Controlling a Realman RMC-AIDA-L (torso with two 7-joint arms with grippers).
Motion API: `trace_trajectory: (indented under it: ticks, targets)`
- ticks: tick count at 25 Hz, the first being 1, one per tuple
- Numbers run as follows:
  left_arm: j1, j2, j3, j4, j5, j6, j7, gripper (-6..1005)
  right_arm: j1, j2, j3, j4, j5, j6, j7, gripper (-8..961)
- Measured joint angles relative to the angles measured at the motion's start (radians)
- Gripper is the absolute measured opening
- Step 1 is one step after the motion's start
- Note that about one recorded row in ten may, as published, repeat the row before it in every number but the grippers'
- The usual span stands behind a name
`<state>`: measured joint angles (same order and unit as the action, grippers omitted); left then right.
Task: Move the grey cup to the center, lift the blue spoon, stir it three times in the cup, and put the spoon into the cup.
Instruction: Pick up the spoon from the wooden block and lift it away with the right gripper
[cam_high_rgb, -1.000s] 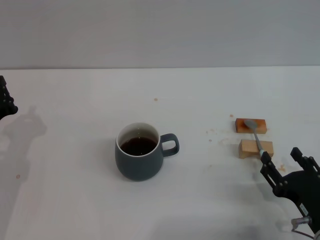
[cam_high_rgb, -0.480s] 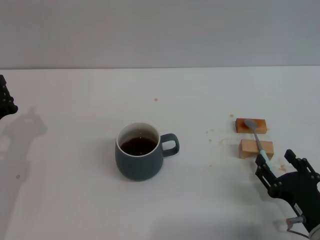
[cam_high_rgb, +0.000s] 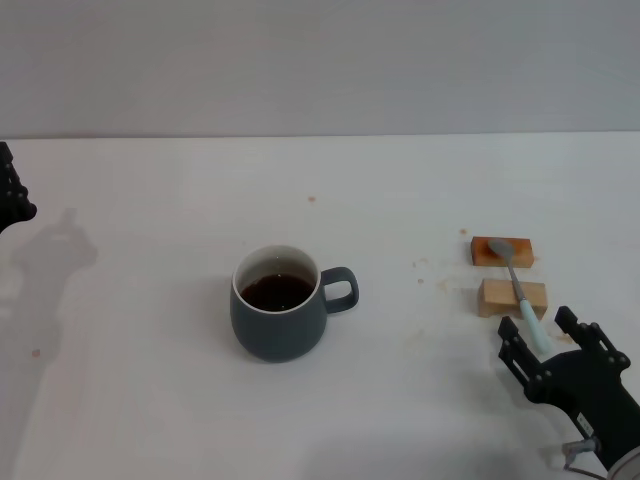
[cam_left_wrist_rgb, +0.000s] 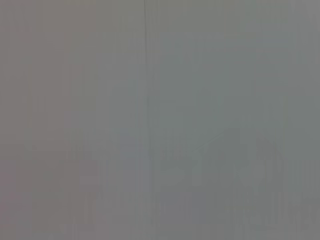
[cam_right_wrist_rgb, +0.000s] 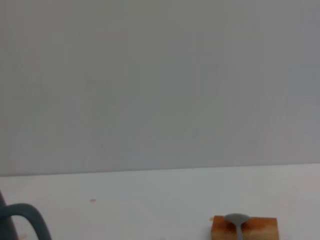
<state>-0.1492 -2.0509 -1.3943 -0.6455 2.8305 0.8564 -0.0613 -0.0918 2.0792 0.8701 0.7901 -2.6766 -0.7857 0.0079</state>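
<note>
The grey cup (cam_high_rgb: 281, 312) stands near the middle of the white table, handle toward the right, dark liquid inside; its handle (cam_right_wrist_rgb: 25, 220) shows in the right wrist view. The blue spoon (cam_high_rgb: 519, 290) lies across two wooden blocks at the right, its metal bowl (cam_right_wrist_rgb: 236, 220) on the farther block and its pale blue handle pointing toward me. My right gripper (cam_high_rgb: 540, 337) is open at the near right, its fingers on either side of the spoon's handle end. My left gripper (cam_high_rgb: 12, 195) sits at the far left edge, away from the cup.
Two small wooden blocks (cam_high_rgb: 502, 250) (cam_high_rgb: 512, 297) carry the spoon at the right. Small brown specks dot the table (cam_high_rgb: 150, 400) near them. A plain grey wall (cam_high_rgb: 320, 60) rises behind the table. The left wrist view is a blank grey.
My right gripper has moved left and nearer over the last second, so the spoon's handle end now lies between its fingers. The cup and the spoon have stayed still; the left arm has risen slightly.
</note>
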Motion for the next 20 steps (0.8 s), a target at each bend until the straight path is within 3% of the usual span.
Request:
trace_trajectory:
  ticks: [20]
  targets:
    - [0.018,0.000,-0.001,-0.028,0.012,-0.006,0.001,-2,0.037,-0.001,-0.029,-0.048,0.033,-0.006,0.023,592]
